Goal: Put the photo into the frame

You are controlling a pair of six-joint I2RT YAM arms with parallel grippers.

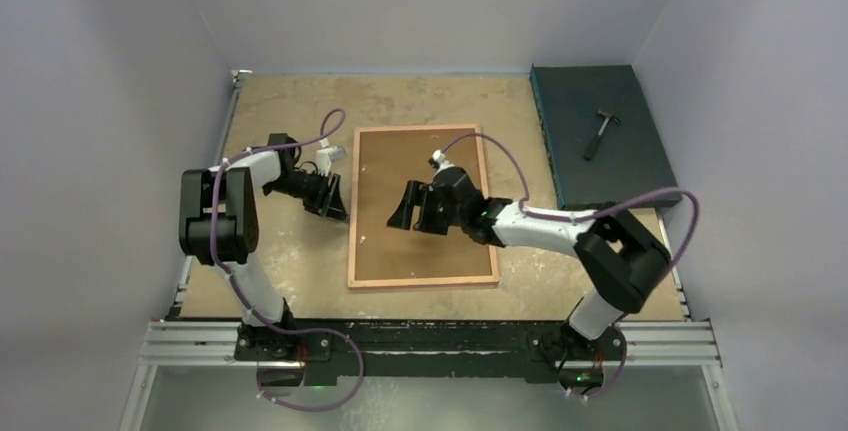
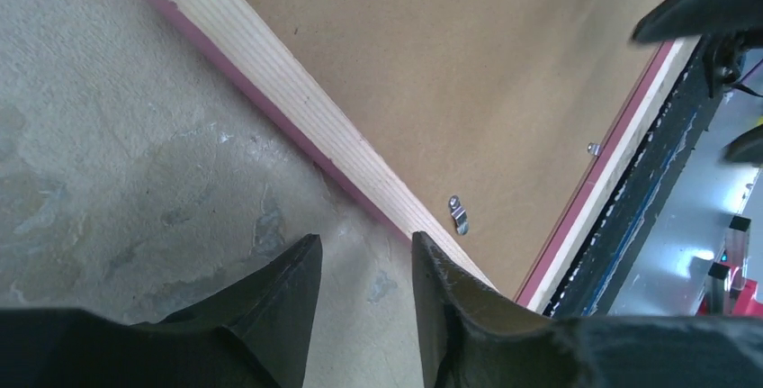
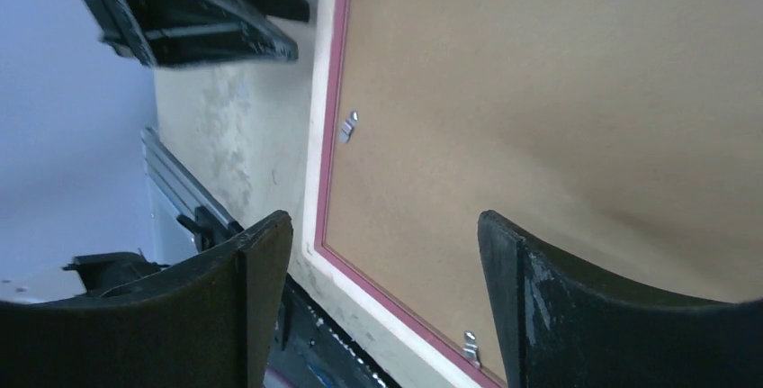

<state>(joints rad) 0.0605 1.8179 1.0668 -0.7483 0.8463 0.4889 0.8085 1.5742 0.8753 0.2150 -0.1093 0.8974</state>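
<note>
**Frame** (image 1: 421,281): you have it lying flat at the middle of the counter (image 1: 300,101), light wood back upward, with a pink edge showing along its rails.

**Backing board** (image 1: 390,251): brown, sitting inside the frame's rails. Your wrist views show small metal clips (image 2: 460,215) on it near the rails.

**Left gripper** (image 1: 338,209): just beside the frame's left rail, low over the counter. Its jaws are parted and nothing is between them. The left wrist view shows bare counter in the gap, and one finger (image 2: 450,298) is at the rail's outer edge.

**Right gripper** (image 1: 408,223): above the backing board, pointing towards the frame's left rail. Its jaws are spread wide and grasp nothing.

**Dark mat** (image 1: 570,101): at the far right of the counter, apart from the frame.

**Hammer** (image 1: 600,133): lying on the mat.
</note>
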